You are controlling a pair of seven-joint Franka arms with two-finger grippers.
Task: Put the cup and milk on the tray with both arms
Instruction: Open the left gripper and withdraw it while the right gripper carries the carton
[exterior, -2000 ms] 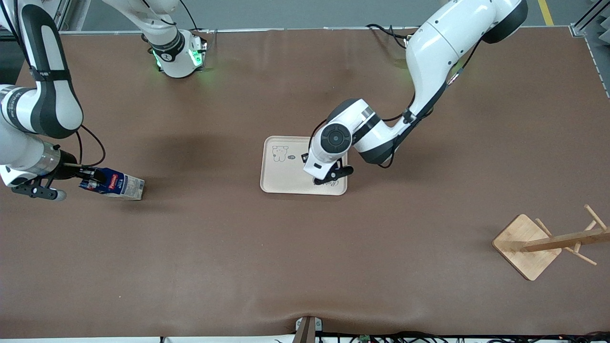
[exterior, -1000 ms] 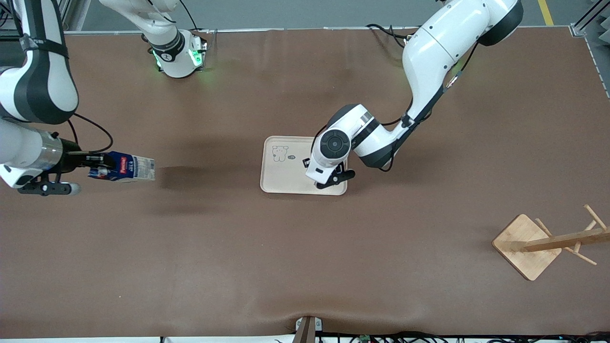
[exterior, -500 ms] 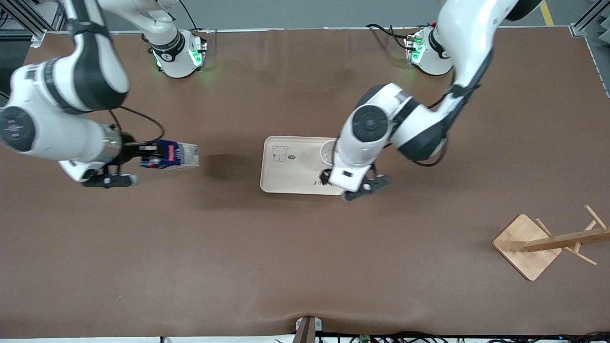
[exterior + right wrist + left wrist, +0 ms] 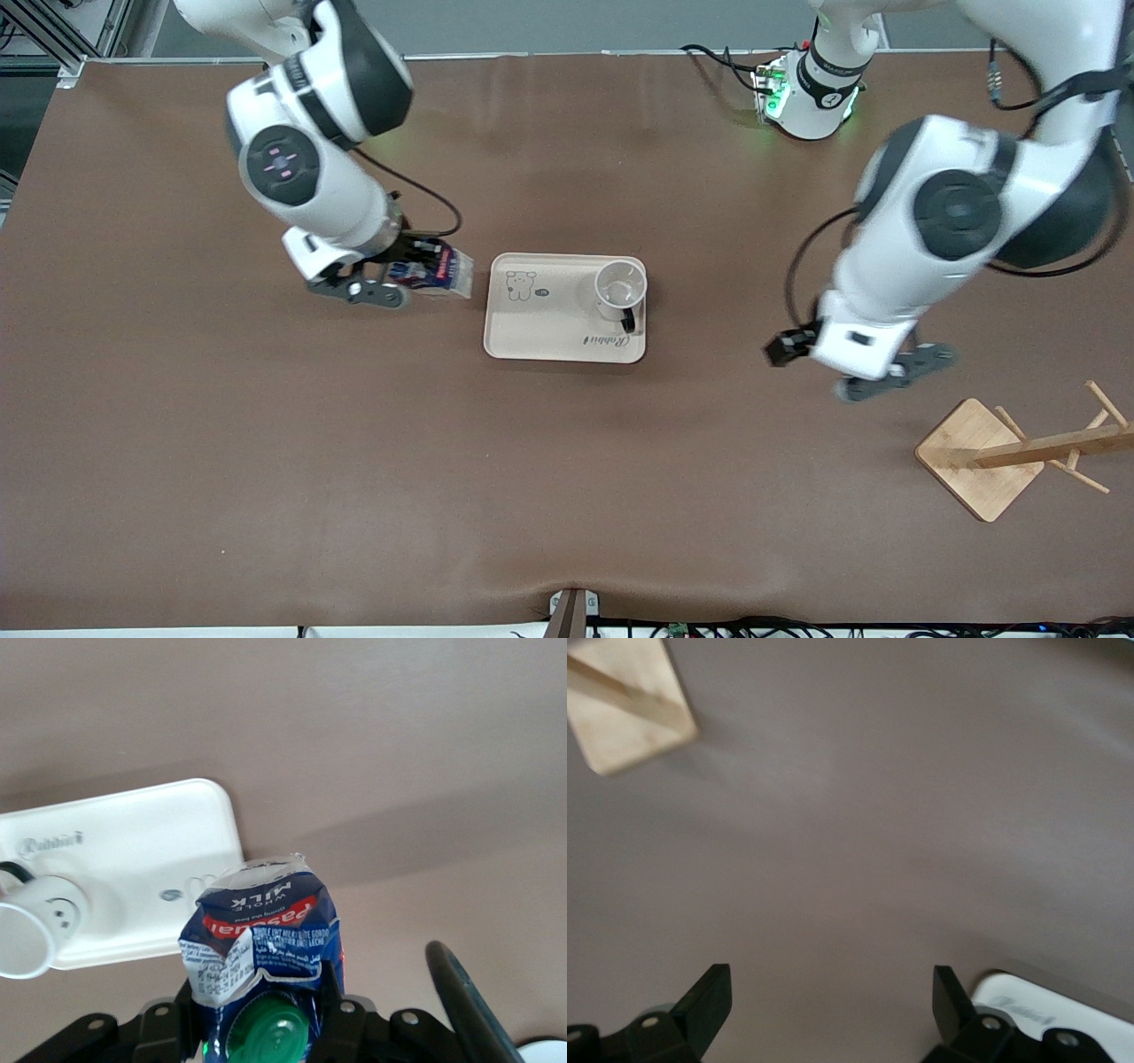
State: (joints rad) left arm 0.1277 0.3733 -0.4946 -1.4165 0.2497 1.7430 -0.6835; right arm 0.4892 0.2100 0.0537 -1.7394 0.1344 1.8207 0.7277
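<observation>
Brown table w/ the tray in the middle, cup upright on it. Right gripper clamped on the milk, held just beside the tray. Left gripper wide open, empty, over bare table near the wooden rack

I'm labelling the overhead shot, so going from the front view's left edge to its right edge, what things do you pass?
Right tool holding the dark blue milk carton → cream-white rectangular tray → small white mug standing on the tray → left tool, open and empty → square wooden rack base.
</observation>
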